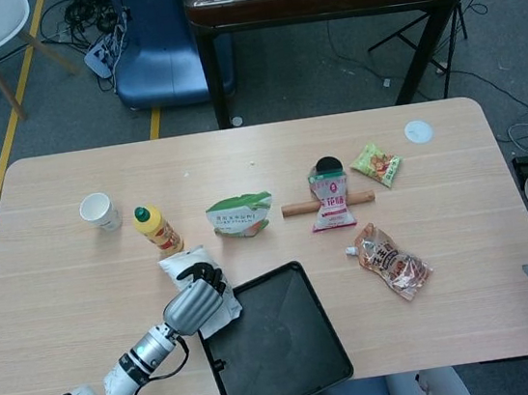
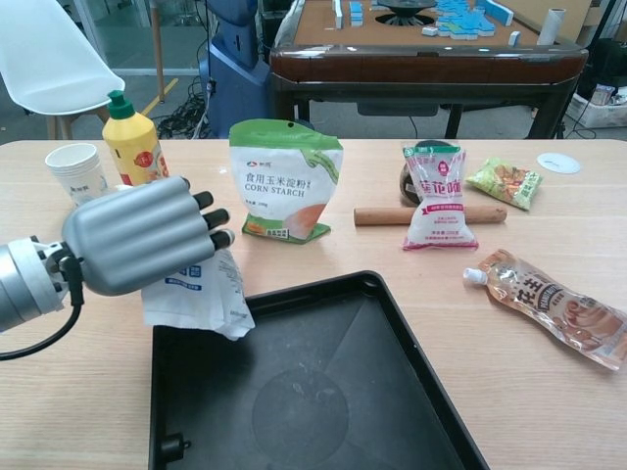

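My left hand (image 1: 196, 305) (image 2: 142, 235) grips a white bag with blue print (image 1: 184, 266) (image 2: 201, 292) from the side, at the table's front left. The bag's lower corner reaches the far left corner of the black tray (image 1: 282, 346) (image 2: 323, 392). The fingers lie over the bag and hide its middle. A green and white corn starch pouch (image 1: 240, 214) (image 2: 286, 181) stands just behind the hand. A yellow bottle with a green cap (image 1: 158, 230) (image 2: 132, 144) and a paper cup (image 1: 99, 210) (image 2: 78, 171) stand to its left. The head view shows part of my right hand at its right edge.
A wooden rolling pin (image 1: 297, 210) (image 2: 377, 215) lies behind a pink bag (image 1: 331, 200) (image 2: 437, 196). A green snack pack (image 1: 376, 164) (image 2: 505, 181), a brown sauce pouch (image 1: 392, 260) (image 2: 554, 308) and a white disc (image 1: 418, 131) (image 2: 558, 163) lie on the right.
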Available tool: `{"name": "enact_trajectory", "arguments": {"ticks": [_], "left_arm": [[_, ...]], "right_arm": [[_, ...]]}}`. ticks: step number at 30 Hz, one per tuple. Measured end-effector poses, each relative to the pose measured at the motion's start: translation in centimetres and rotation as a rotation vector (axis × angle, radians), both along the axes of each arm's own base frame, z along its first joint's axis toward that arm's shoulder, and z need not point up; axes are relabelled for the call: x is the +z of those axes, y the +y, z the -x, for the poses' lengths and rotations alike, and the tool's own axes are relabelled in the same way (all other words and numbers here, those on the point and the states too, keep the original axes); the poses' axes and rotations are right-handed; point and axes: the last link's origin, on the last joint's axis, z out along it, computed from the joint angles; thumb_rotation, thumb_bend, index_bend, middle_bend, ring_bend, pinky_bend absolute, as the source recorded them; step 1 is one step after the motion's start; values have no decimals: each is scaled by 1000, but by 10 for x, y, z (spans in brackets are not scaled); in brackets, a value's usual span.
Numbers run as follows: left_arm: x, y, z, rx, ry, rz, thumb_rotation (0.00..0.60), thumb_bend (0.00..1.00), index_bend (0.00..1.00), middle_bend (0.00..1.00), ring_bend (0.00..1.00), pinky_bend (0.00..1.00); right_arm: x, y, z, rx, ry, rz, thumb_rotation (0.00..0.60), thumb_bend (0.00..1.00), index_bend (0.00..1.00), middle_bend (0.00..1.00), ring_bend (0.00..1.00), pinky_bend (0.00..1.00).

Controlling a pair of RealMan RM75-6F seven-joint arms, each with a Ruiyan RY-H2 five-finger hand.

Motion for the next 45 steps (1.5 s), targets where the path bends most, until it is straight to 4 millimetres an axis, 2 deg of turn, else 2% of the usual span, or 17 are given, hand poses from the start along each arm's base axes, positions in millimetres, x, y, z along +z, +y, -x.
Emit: {"name": "enact_trajectory", "arguments": {"ticks": [21, 33, 45], "left_arm": [[-2, -4, 1, 82, 34, -25, 600, 221, 418, 617, 535, 669], [5, 11, -3, 273, -262, 156, 600, 221, 417, 617, 530, 678], [20, 35, 0, 606, -696, 336, 600, 221, 417, 617, 523, 678]], "right_arm": [[0, 1, 1, -6, -1, 1, 600, 195, 245, 262, 203, 214], [0, 0, 2, -8, -2, 4, 600, 195, 244, 262, 203, 214], [-1, 0, 2, -9, -4, 3, 600, 195, 245, 262, 203, 214]]}}
